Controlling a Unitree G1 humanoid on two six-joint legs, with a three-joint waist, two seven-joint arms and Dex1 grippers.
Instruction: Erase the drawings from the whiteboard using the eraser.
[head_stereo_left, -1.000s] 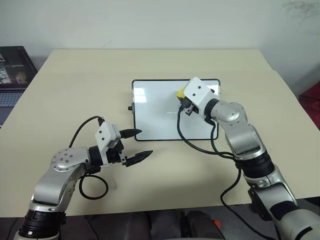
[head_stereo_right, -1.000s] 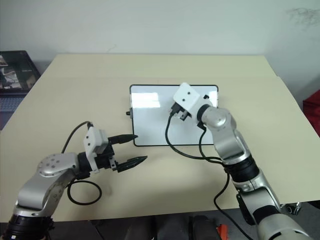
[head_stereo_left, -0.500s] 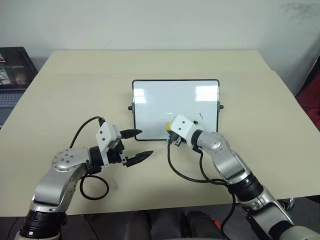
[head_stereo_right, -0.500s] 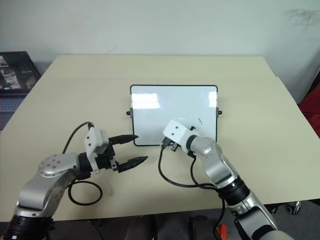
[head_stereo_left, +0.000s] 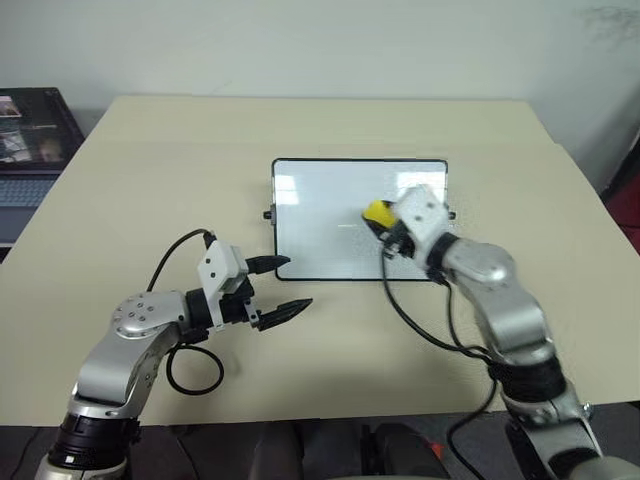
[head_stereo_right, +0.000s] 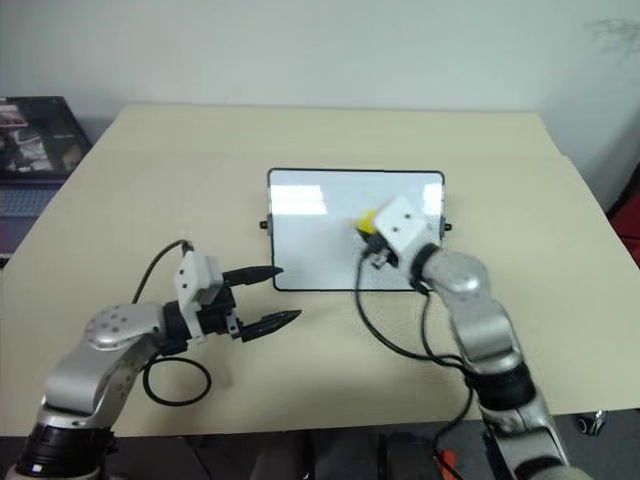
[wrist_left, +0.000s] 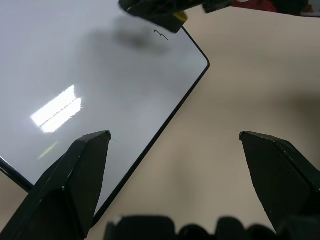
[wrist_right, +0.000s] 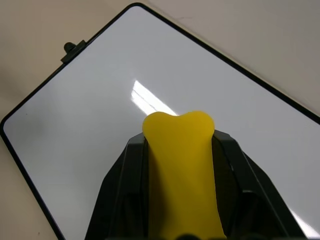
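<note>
Right wrist view shows our right gripper (wrist_right: 178, 150) closed on the eraser (wrist_right: 181, 165), the yellow block pinched between both black fingers and poised over the whiteboard (wrist_right: 90, 95). In the head views the eraser (head_stereo_left: 377, 212) sits over the right half of the whiteboard (head_stereo_left: 310, 215), which lies flat near the middle of the table (head_stereo_left: 150, 150).

Risks from here, as we judge them:
- The left wrist view shows one small mark (wrist_left: 161, 34) remaining near the whiteboard's right edge, just beside the eraser. A stroke passing too far inward would miss it.
- The whiteboard is unrestrained; a hard sideways sweep could slide it across the table.
- The squeezed eraser could twist in the grip under heavy downward pressure.

Arm pose: our right forearm reaches in from the whiteboard's near right corner, gripper roughly level and angled leftward. Our left gripper (head_stereo_left: 280, 290) hovers with fingers spread, empty, at the whiteboard's near left corner, not touching it.
</note>
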